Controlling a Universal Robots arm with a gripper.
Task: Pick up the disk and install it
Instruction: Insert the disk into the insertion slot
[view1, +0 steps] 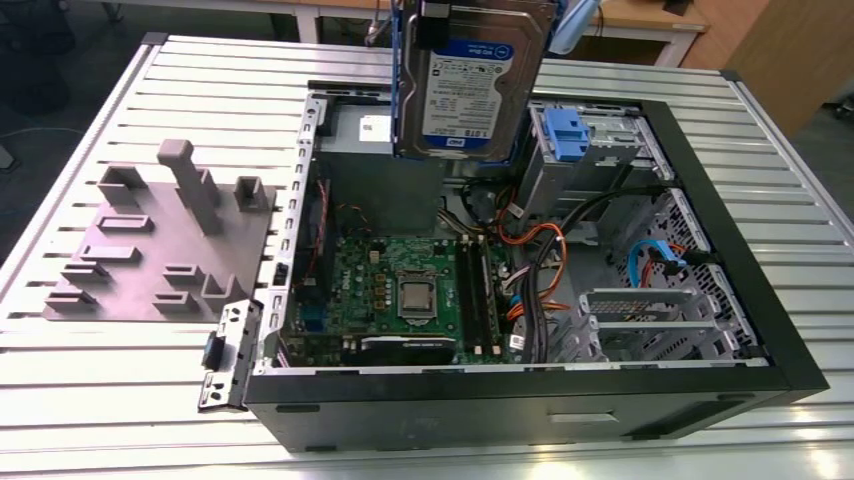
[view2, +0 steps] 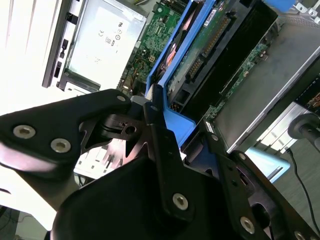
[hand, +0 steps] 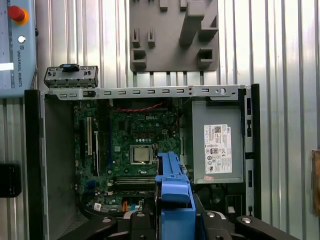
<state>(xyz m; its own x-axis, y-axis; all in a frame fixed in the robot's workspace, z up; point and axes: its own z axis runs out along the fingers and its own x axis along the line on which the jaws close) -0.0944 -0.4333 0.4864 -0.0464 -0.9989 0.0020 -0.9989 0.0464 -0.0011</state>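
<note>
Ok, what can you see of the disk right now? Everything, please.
The disk is a flat silver-grey metal hard drive with a white-and-blue label, clipped in a bright blue plastic carrier frame. It hangs on edge, label facing the exterior camera, above the open computer case and apparently clear of it. In the second wrist view its green circuit-board underside and connector row show, and the gripper is clamped on the blue frame's end.

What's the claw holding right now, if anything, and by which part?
The claw holds the disk, clamped on one end of its blue carrier frame. The disk hangs above the open computer case.
</note>
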